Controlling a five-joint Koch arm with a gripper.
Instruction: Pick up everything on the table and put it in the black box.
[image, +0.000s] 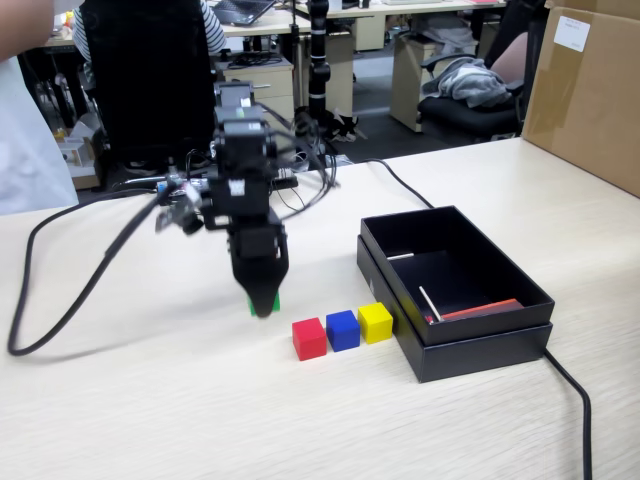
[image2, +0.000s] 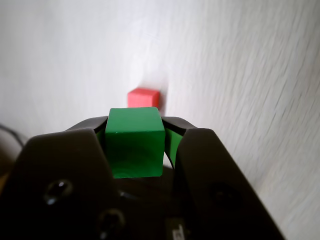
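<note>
My gripper (image: 264, 303) points down at the table (image: 150, 400) and is shut on the green cube (image2: 134, 142), which sits squarely between both jaws in the wrist view. In the fixed view only a green sliver (image: 274, 301) of that cube shows at the fingertips. To the right lie the red cube (image: 309, 338), blue cube (image: 342, 329) and yellow cube (image: 376, 322) in a row. The red cube (image2: 143, 97) also shows beyond the green one. The black box (image: 480, 345) stands right of the yellow cube, holding white sticks and a red strip.
A thick black cable (image: 70, 300) loops over the table at the left, and another cable (image: 580, 410) runs past the box's right corner. A big brown carton (image: 590, 90) stands at the far right. Chairs and desks lie beyond the table's far edge.
</note>
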